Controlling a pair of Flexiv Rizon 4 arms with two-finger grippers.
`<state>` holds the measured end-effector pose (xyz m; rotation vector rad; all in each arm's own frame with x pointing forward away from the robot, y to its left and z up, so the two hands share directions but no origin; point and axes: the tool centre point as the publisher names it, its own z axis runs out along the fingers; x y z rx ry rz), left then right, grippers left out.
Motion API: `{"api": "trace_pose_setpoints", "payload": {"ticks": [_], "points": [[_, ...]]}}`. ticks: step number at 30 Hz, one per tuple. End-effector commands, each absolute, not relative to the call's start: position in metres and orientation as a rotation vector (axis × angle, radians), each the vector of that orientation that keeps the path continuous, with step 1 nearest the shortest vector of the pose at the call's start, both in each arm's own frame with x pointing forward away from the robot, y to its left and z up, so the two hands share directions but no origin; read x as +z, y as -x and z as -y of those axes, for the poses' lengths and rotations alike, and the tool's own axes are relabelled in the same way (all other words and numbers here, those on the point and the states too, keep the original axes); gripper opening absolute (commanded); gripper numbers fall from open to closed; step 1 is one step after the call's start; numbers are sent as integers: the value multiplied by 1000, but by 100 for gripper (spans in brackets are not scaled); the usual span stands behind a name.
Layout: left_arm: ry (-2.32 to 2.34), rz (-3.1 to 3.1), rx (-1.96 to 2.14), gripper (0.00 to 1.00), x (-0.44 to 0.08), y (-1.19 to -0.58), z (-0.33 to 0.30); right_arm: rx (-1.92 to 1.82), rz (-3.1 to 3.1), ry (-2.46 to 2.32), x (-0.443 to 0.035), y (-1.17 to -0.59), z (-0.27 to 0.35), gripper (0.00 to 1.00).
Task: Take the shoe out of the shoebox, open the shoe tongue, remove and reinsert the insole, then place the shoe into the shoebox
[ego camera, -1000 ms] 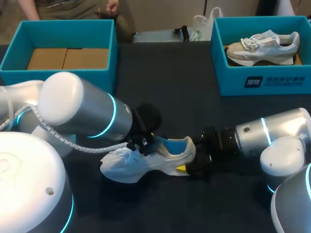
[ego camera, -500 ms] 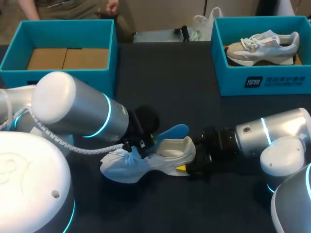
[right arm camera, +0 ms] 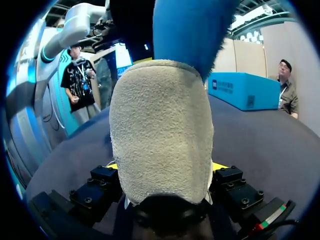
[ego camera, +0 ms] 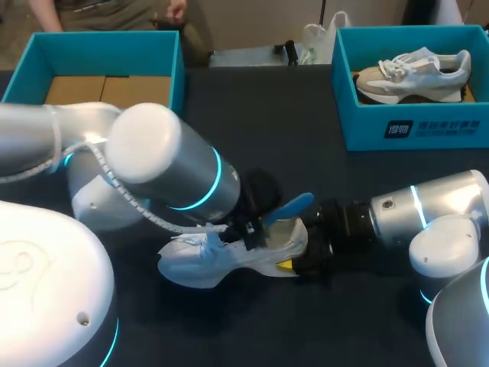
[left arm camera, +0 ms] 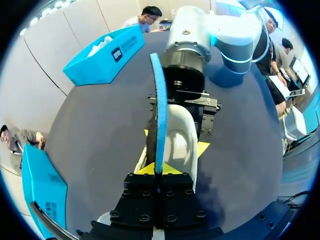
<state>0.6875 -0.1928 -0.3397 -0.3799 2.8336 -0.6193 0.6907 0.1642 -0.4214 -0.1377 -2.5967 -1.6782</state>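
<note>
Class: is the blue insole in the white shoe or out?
At least partly out: the left pincer grips the blue insole above the white shoe; whether its front end is clear, cannot tell.

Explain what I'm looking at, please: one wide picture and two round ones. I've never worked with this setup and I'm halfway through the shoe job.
The wide picture looks down from above and behind a two-armed robot at a dark table. The round pictures come from a camera on each wrist, looking out along the fingers. The left gripper is shut on a blue insole, which is at least partly out of a white shoe. The right gripper clamps that shoe's heel. At the back stand two blue boxes: the left box has no shoe in it, the right box holds a second shoe.
</note>
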Motion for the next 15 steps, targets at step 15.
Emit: {"api": "trace_pose_setpoints", "payload": {"ticks": [15], "points": [[344,-2757,-610,36,-325,-676,187,-1673,2601,140,-421,-690,-165,0]]}}
